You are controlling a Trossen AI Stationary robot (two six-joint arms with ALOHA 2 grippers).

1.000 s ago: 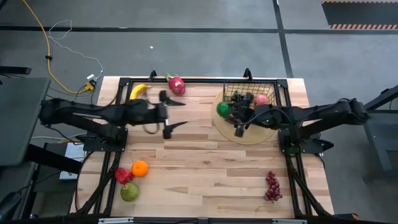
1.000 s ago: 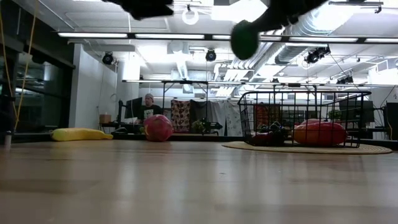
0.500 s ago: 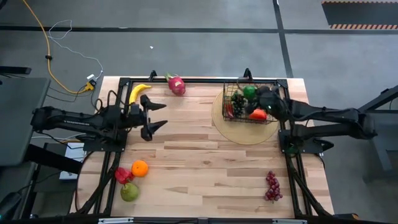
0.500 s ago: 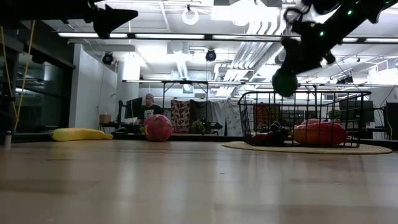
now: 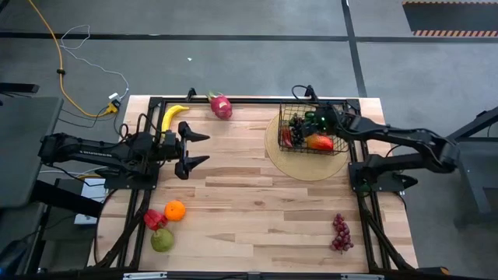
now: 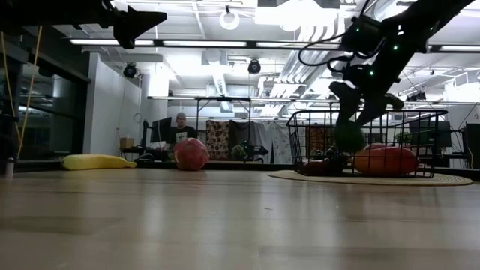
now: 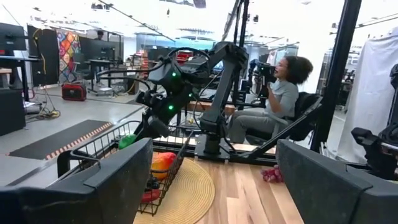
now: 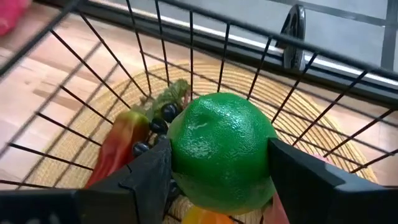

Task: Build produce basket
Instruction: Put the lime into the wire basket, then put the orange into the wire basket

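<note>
Green fruit [image 8: 222,149] between right gripper [image 8: 217,168] fingers, over basket [image 8: 124,93] interior.

From above, the black wire basket [image 5: 313,131] stands on a round tan mat [image 5: 307,166] at the counter's [image 5: 257,202] far right. The right hand [image 5: 317,120] reaches over the basket, a green fruit [image 5: 310,118] at its tip; a red and orange piece [image 5: 320,142] and dark grapes [image 5: 297,124] lie inside. The left hand [image 5: 194,151] hovers with fingers spread near the banana [image 5: 173,114] (the dragon fruit [image 5: 221,106] lies just beyond). Near the front left edge sit an orange [image 5: 175,210], red pepper [image 5: 154,219] and green pear [image 5: 162,239]; purple grapes [image 5: 340,232] lie front right.
</note>
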